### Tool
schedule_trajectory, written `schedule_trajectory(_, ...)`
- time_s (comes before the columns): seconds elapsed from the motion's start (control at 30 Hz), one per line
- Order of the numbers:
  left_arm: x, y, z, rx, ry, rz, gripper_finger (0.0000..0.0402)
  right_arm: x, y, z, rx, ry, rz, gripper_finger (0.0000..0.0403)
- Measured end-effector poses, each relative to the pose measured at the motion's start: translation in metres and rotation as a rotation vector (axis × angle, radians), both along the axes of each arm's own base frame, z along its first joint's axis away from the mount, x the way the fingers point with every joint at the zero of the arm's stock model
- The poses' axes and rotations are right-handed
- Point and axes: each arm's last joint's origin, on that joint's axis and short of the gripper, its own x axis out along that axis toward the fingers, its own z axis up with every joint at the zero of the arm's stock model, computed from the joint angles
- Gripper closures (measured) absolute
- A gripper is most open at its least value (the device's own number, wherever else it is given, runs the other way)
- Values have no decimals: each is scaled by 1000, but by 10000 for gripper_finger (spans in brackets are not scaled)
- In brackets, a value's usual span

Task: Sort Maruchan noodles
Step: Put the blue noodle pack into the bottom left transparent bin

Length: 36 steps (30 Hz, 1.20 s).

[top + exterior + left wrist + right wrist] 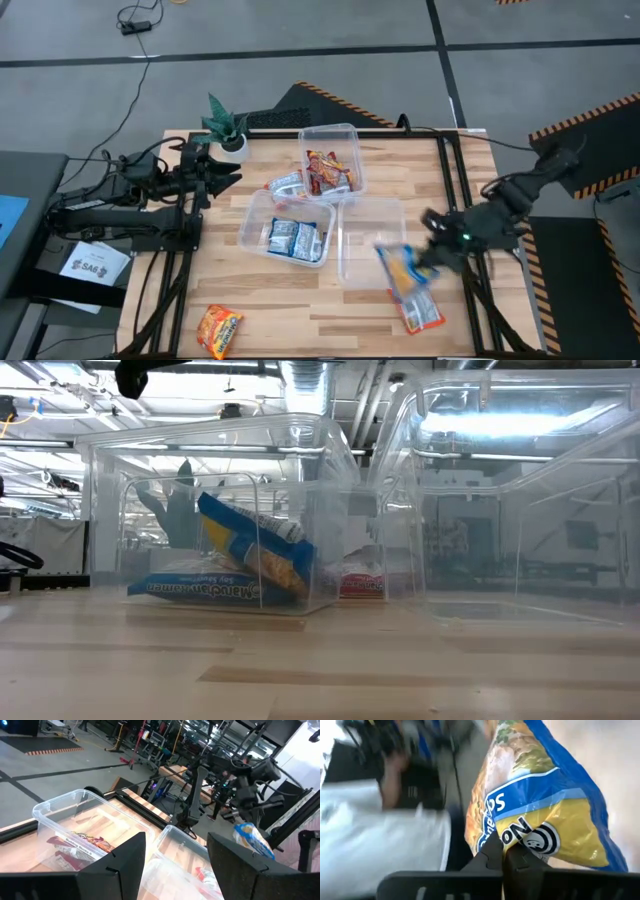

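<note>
While pinched at one short edge by the right hand (pixel 504 851), blue-and-yellow packet (pixel 545 810) hangs above the near right part of the counter (pixel 300 310), beside the empty clear bin (pixel 350 262). Judged light, thin and crinkly: soft film over a brittle noodle block, likely slippery and prone to swing or twist from an edge pinch. Best taken at the flat sealed margin or across the narrow width, with gentle pressure to spare the contents.

Orange-and-white packet (pixel 418 308) lies on the counter directly below. Orange packet (pixel 219 330) lies well apart at the near left edge. Blue-and-white packets (pixel 293 238) rest in the middle bin (pixel 252 212); red packets (pixel 327 172) rest in the far bin (pixel 345 132); one loose packet (pixel 285 186) sits between those two bins.

Left hand (pixel 175 865) hovers over the far left counter near the potted plant (pixel 225 127), fingers half open, holding nothing.
</note>
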Motion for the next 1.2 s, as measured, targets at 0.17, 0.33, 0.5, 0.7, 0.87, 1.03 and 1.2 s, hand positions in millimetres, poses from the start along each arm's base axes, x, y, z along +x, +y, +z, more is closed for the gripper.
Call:
schedule_trajectory(0.17,0,0,0,-24,-11,1,205,64,-22,-3,-255,-246,-128,398)
schedule_trajectory(0.33,0,0,2,-37,-36,16,205,131,-46,-20,-383,-396,-247,398)
schedule_trajectory(0.5,-1,0,3,-37,-42,17,205,176,-63,-35,-440,-339,-293,398)
schedule_trajectory(0.7,-1,0,4,-37,-45,17,205,209,-61,-39,-597,-197,-227,397)
schedule_trajectory(0.87,-1,0,5,-31,-58,18,205,228,-54,-41,-745,-84,-193,397)
schedule_trajectory(1.03,-1,0,8,-4,-78,18,205,245,-52,-40,-761,-84,-182,396)
schedule_trajectory(1.2,-1,0,8,-3,-77,18,205,254,-50,-42,-760,-82,-176,394)
